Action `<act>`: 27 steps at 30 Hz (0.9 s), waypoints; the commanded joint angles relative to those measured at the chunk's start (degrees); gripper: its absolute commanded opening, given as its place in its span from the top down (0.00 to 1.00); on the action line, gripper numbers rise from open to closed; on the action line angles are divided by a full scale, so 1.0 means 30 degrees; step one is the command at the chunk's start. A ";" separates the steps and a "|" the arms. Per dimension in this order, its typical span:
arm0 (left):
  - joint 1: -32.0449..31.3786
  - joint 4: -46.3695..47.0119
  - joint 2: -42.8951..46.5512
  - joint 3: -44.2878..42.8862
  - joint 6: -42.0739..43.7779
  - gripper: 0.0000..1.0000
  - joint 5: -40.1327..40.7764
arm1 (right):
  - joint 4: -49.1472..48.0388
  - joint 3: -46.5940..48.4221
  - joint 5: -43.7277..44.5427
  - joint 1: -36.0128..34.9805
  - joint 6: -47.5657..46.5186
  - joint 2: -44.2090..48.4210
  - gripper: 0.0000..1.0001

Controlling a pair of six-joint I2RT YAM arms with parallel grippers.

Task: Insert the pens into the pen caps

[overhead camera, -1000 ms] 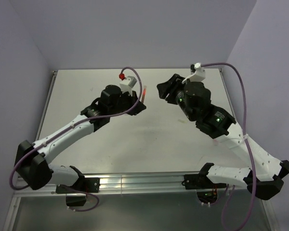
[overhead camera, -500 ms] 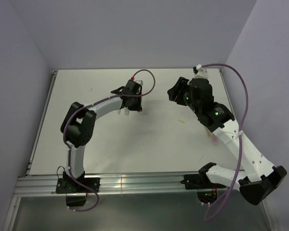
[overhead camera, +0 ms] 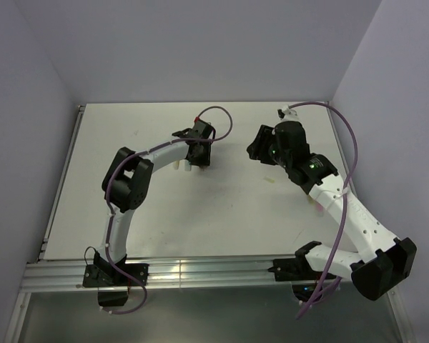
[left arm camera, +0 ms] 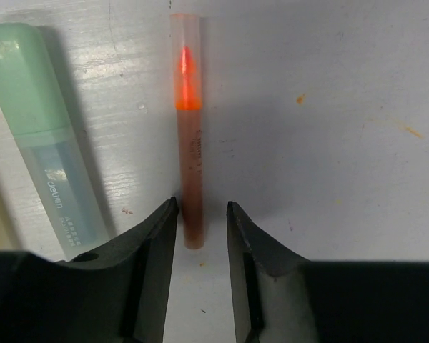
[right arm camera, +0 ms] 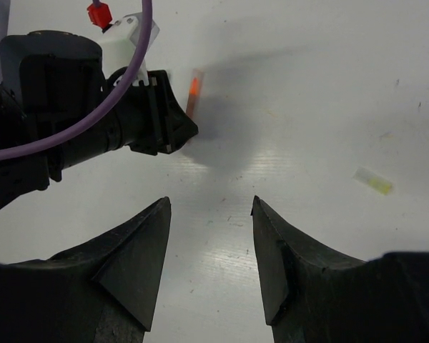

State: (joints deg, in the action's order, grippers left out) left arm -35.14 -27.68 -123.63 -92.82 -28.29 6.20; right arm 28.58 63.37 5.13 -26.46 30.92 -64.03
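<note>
In the left wrist view an orange-red pen point(left arm camera: 187, 143) lies flat on the white table. Its near end sits between the fingers of my open left gripper point(left arm camera: 200, 214), close to the left finger and not clamped. A mint-teal pen point(left arm camera: 46, 136) lies beside it on the left. In the top view the left gripper point(overhead camera: 202, 158) points down at the table's far middle. My right gripper point(right arm camera: 209, 214) is open and empty above bare table, facing the left gripper point(right arm camera: 157, 121) and the orange-red pen point(right arm camera: 194, 89). A pale yellow pen cap point(right arm camera: 372, 181) lies to its right, also in the top view point(overhead camera: 272, 179).
Two pale pieces point(overhead camera: 184, 167) lie just under the left wrist in the top view. A small pinkish piece point(overhead camera: 319, 207) shows beside the right forearm. The right gripper point(overhead camera: 254, 151) hovers right of the left one. Walls close the table's back and sides.
The left arm has folded back and brought its gripper down to the table. The orange-red pen that was up in its fingers now lies flat. The right gripper has come down lower over the table.
</note>
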 commanded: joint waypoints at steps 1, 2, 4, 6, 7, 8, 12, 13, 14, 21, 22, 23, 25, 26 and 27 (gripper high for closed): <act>-0.0066 -0.0060 0.0049 0.0205 -0.0032 0.61 0.0543 | -0.0649 -0.0031 -0.0185 0.0176 -0.0374 -0.0190 0.43; -0.0066 -0.0031 0.0020 0.0235 -0.0061 0.60 0.0571 | -0.0649 -0.0031 -0.0214 0.0177 -0.0374 -0.0219 0.43; -0.0066 0.0086 0.0195 0.0382 -0.0061 0.59 0.0513 | -0.0620 -0.0002 -0.0156 0.0206 -0.0461 -0.0277 0.43; -0.0066 0.0057 0.0312 0.0382 -0.0061 0.58 0.0542 | -0.0474 0.0057 0.0166 0.0264 -0.0579 -0.0394 0.43; -0.0066 0.0028 0.0429 0.0353 -0.0003 0.57 0.0600 | -0.0473 0.0086 0.0167 0.0352 -0.0637 -0.0511 0.43; -0.0066 -0.0001 0.0662 0.0295 -0.0002 0.57 0.0630 | -0.0444 0.0144 -0.0095 0.0439 -0.0754 -0.0541 0.43; -0.0066 -0.0381 0.1162 -0.0553 0.0261 0.54 0.0572 | -0.0503 0.0262 -0.0389 0.0879 -0.0959 -0.0922 0.43; -0.0066 -0.0730 0.1278 -0.0788 0.0348 0.53 0.0571 | -0.0503 0.0291 -0.0390 0.0967 -0.0989 -0.1096 0.43; -0.0066 -0.0850 0.1338 -0.1196 0.0436 0.52 0.0600 | -0.0474 0.0291 -0.0361 0.1229 -0.1018 -0.1127 0.43; -0.0066 -0.0851 0.3094 -0.1640 0.0701 0.48 0.0630 | -0.0650 -0.0703 -0.0771 0.3192 -0.0843 -0.1566 0.43; -0.0066 -0.0822 0.3560 -0.1756 0.0614 0.48 0.0514 | -0.0620 -0.0792 -0.0684 0.3455 -0.0814 -0.1654 0.43; -0.0066 -0.0851 0.3826 -0.1873 0.0584 0.48 0.0397 | -0.0620 -0.0909 -0.0683 0.3661 -0.0842 -0.1945 0.43; -0.0095 -0.1055 0.4730 -0.2049 0.0467 0.47 -0.0159 | -0.0590 -0.1202 -0.0828 0.4451 -0.0843 -0.2239 0.43; -0.0066 -0.1027 0.5172 -0.1905 0.0292 0.47 -0.0451 | -0.0619 -0.1319 -0.0859 0.4744 -0.0843 -0.2386 0.43; -0.0124 -0.0911 0.6278 -0.1671 0.0262 0.47 -0.1063 | -0.0649 -0.1639 -0.0830 0.5385 -0.0814 -0.2619 0.43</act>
State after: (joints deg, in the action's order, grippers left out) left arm -35.22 -31.07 -113.54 -95.77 -27.51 6.46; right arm 27.92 60.36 2.90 -13.67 28.86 -70.50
